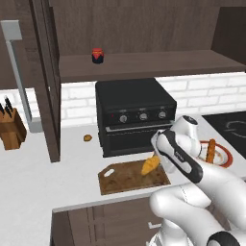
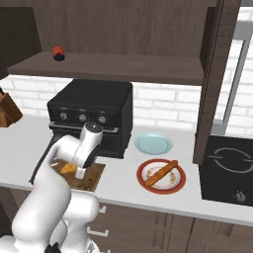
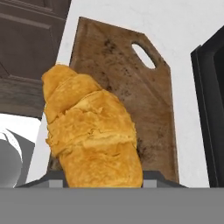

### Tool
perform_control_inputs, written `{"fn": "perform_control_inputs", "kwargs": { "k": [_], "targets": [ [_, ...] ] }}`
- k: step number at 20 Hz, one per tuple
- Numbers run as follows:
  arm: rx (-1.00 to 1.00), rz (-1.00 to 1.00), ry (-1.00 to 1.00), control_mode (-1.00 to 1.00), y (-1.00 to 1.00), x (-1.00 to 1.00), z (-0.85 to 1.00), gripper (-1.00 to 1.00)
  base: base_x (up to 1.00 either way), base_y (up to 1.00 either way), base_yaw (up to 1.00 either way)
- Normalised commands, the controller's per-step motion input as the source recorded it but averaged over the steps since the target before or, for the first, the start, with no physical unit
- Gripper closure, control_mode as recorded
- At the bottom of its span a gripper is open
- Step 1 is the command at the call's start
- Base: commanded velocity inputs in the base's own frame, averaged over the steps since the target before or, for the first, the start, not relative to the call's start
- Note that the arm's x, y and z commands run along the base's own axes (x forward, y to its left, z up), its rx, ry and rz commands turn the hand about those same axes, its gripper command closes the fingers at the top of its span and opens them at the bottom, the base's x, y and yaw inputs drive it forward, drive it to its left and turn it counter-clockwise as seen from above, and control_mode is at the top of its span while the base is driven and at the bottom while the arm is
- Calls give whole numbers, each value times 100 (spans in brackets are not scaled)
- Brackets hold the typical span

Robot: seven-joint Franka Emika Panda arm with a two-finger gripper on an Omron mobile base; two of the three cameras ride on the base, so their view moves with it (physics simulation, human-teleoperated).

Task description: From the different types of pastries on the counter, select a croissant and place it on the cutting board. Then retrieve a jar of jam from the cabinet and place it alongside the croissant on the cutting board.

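Closest to the hand camera was the croissant (image 3: 92, 135), golden and flaky, pinched between the fingers of the gripper (image 3: 99, 179), which were closed on its lower end so that most of it stood out past the tips. Beyond it lay the board (image 3: 148, 113), directly under the tips, its handle hole at the far corner. Whether the croissant touched the wood or hung just above it could not be told; in the left base view it (image 1: 150, 165) showed over the right part of the board (image 1: 122, 180), tilted.

By my reading, the first half of the task was nearly done: the croissant had been picked from the pastries and brought over the board, and only the release was left.

Nothing of the second half had begun. The jam (image 1: 97, 55) sat well above and beyond the fingers on the cabinet shelf (image 1: 158, 65), over the black oven (image 1: 134, 113). Off to the fingers' right, the stick pastry (image 2: 160, 173) lay on its plate (image 2: 175, 185) on the counter (image 2: 123, 190), and a small brown lump (image 1: 87, 138) sat left of the oven.
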Motion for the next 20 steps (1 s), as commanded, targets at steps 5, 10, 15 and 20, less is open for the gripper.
{"fn": "perform_control_inputs", "kwargs": {
  "k": [5, 10, 15, 20],
  "targets": [
    [0, 0, 4, -100, 2, 12, -43, 100, 0, 0, 0],
    [0, 0, 1, -100, 1, 7, -22, 100, 0, 0, 0],
    [0, 0, 0, -100, 8, 0, -10, -100, 0, 0, 0],
    [0, 3, 0, -100, 0, -23, -1, -100, 0, 0, 0]
  ]
}}
